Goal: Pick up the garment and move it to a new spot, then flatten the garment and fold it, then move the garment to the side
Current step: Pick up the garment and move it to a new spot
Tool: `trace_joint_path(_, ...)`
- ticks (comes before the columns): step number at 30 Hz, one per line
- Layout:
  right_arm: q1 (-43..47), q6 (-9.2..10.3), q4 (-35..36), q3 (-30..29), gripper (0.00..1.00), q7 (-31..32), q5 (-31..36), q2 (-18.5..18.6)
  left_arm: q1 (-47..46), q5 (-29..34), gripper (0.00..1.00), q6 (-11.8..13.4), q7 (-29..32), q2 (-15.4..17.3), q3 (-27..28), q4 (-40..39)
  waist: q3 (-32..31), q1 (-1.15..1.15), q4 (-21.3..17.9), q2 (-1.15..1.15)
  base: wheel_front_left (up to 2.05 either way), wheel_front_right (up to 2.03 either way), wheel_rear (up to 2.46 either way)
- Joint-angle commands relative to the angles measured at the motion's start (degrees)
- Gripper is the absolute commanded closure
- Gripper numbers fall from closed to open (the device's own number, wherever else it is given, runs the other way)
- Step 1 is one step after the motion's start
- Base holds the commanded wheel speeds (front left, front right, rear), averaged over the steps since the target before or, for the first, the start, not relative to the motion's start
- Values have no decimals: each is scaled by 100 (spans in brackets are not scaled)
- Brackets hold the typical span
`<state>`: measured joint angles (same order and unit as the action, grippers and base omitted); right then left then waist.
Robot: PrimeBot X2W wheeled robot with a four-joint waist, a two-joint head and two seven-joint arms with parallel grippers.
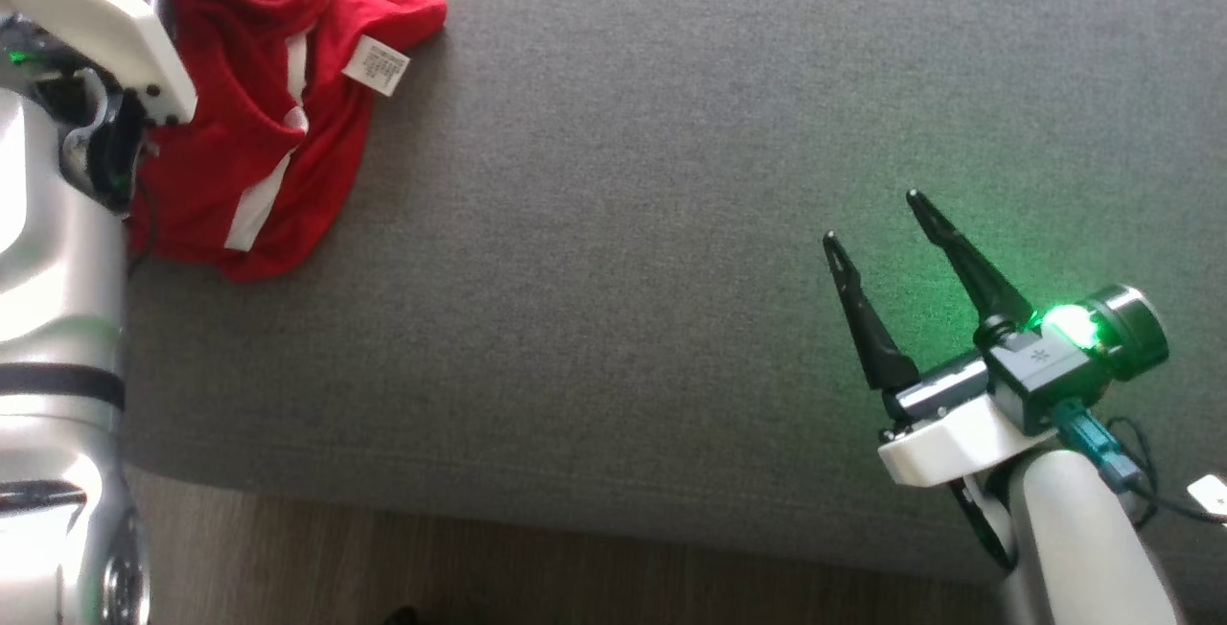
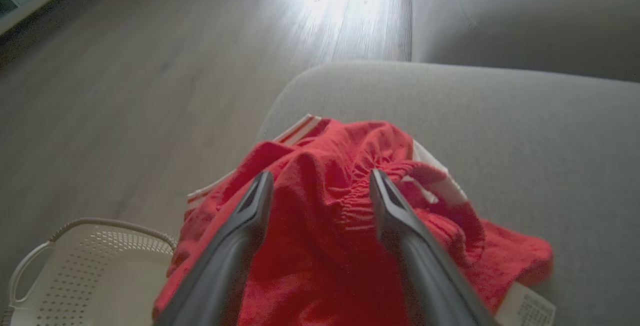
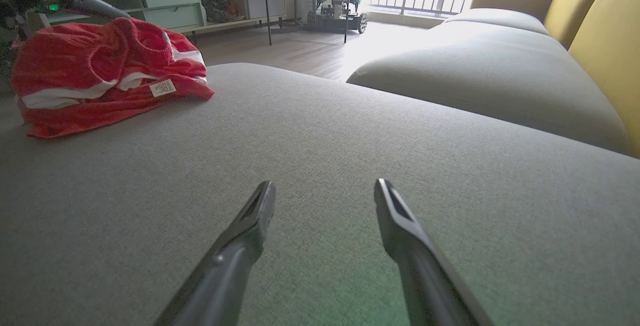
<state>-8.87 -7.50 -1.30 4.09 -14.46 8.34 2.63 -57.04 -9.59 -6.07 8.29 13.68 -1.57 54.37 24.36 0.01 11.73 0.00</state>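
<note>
Left gripper [image 2: 320, 176]: jaws spread wide and holding nothing, poised over the gathered waistband of the red shorts [image 2: 320, 266]. I couldn't tell whether the tips touched the cloth.
Right gripper [image 1: 870, 218]: also released and empty, low over bare cushion at the near right, well apart from the shorts.
Where the shorts lay: crumpled at the far left corner of the grey sofa cushion [image 1: 623, 222], right by its left edge, with a white basket [image 2: 90, 276] on the floor just below.
Heading: no clean axis in that heap. Its longer run went far to near along the left edge, and the care label [image 1: 376, 65] stuck out to the right.
Risk: I judged that a pinch on one top fold would leave the rest trailing.
Second risk: a nudge from the open fingers could tip the heap over the edge into the basket.
</note>
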Motion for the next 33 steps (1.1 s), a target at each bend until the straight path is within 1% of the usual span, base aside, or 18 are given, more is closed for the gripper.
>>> trace_joint_path(1,-73,1,222,146,0,-54,15,25,-231,16,0,11,72,361,70,-78,39,-1,-23,0,0,0,0)
trace_joint_path(3,-102,1,229,146,0,-54,4,25,-325,17,0,-1,247,359,16,178,80,-1,-42,0,0,0,0)
trace_joint_path(6,-165,1,241,154,0,-54,-9,25,-443,101,0,26,270,411,-93,433,171,-1,-75,0,0,0,0)
trace_joint_path(9,-223,1,263,160,0,-54,-28,25,-525,76,0,16,217,391,-124,624,254,-1,-110,0,0,0,0)
trace_joint_path(11,-243,1,285,141,0,-54,-36,25,-567,114,0,-3,55,399,-200,677,301,-1,-114,0,0,0,0)
trace_joint_path(12,-248,1,294,129,0,-54,-38,25,-574,148,55,-16,1,402,-260,722,318,-1,-113,0,0,0,0)
trace_joint_path(13,-253,1,301,119,0,-54,-39,25,-583,141,100,-36,-75,383,-294,752,332,-1,-110,0,0,0,0)
trace_joint_path(18,-289,1,258,65,0,-54,-142,25,-656,122,100,-90,-584,370,-436,819,292,-1,-91,0,0,0,0)
trace_joint_path(22,-308,1,234,136,0,-54,-236,25,-757,56,100,-88,-1095,380,-413,794,119,-1,-105,0,0,0,0)
trace_joint_path(23,-308,1,234,136,0,-54,-236,25,-757,56,100,-88,-1095,380,-413,794,119,-1,-105,0,0,0,0)
trace_joint_path(28,-243,1,183,225,0,-54,-356,25,-896,-50,100,-98,-1612,365,-386,674,-258,-1,-169,0,0,0,0)
trace_joint_path(33,-103,1,137,262,0,-54,-468,25,-1062,-167,100,-120,-1770,214,-482,425,-720,-1,-271,0,0,0,0)
